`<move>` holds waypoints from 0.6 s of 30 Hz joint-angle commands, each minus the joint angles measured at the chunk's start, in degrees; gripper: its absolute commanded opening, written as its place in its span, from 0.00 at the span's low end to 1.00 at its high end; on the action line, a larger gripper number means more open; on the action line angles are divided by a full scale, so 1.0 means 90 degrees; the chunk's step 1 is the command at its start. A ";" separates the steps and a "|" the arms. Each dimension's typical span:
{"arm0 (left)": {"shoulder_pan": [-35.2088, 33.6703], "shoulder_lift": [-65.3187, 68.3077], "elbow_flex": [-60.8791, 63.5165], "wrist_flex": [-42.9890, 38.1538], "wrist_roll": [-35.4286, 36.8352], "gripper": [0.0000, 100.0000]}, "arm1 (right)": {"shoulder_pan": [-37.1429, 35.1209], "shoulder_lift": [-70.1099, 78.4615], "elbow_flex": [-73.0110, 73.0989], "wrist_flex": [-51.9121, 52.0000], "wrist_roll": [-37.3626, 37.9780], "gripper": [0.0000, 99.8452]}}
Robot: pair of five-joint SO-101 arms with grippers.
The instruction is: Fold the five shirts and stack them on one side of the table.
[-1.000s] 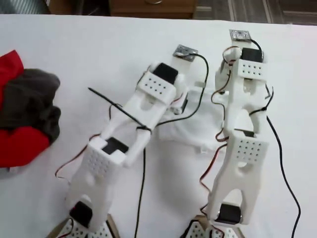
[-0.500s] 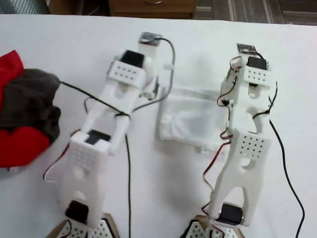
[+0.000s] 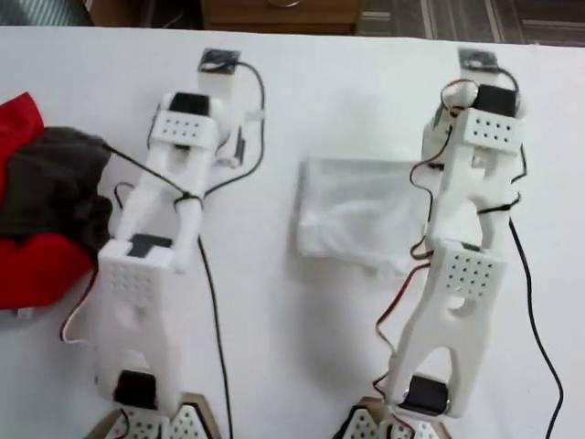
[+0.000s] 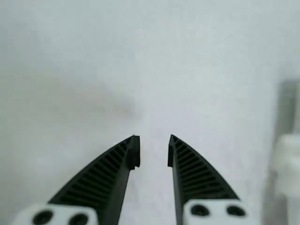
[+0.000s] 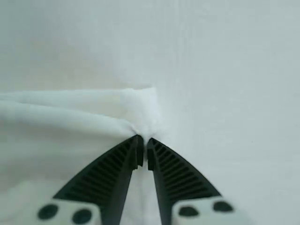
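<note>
The white counter carries a red and grey shirt heap at my left and a folded white shirt mid-counter. My right hand is nearly closed, pinching the white shirt's edge. My left hand hovers slightly parted, empty.

Shirt pile partly beyond the high view's left edge
</note>
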 commanded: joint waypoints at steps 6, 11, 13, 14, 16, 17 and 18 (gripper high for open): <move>-0.0098 -0.0400 0.1031 -0.1280 -0.0039 0.13 | 0.0044 -0.0357 -0.0313 -0.0151 0.0010 0.02; -0.0107 -0.0410 0.1060 -0.1299 -0.0039 0.13 | 0.0073 0.0171 -0.0313 -0.0444 0.0010 0.02; -0.0107 -0.0410 0.1060 -0.1299 -0.0039 0.13 | 0.0073 0.0308 -0.0313 -0.0454 0.0010 0.05; -0.0107 -0.0410 0.1079 -0.1319 -0.0029 0.13 | 0.0073 0.0347 -0.0313 -0.0454 0.0010 0.08; -0.0107 -0.0400 0.1099 -0.1328 -0.0029 0.13 | 0.0073 0.0327 -0.0381 -0.0454 0.0010 0.16; -0.0107 -0.0391 0.1109 -0.1338 -0.0029 0.13 | 0.0083 0.0269 -0.0498 -0.0425 0.0020 0.19; -0.0107 -0.0391 0.1109 -0.1338 -0.0029 0.13 | 0.0103 0.0200 -0.0674 -0.0405 0.0020 0.20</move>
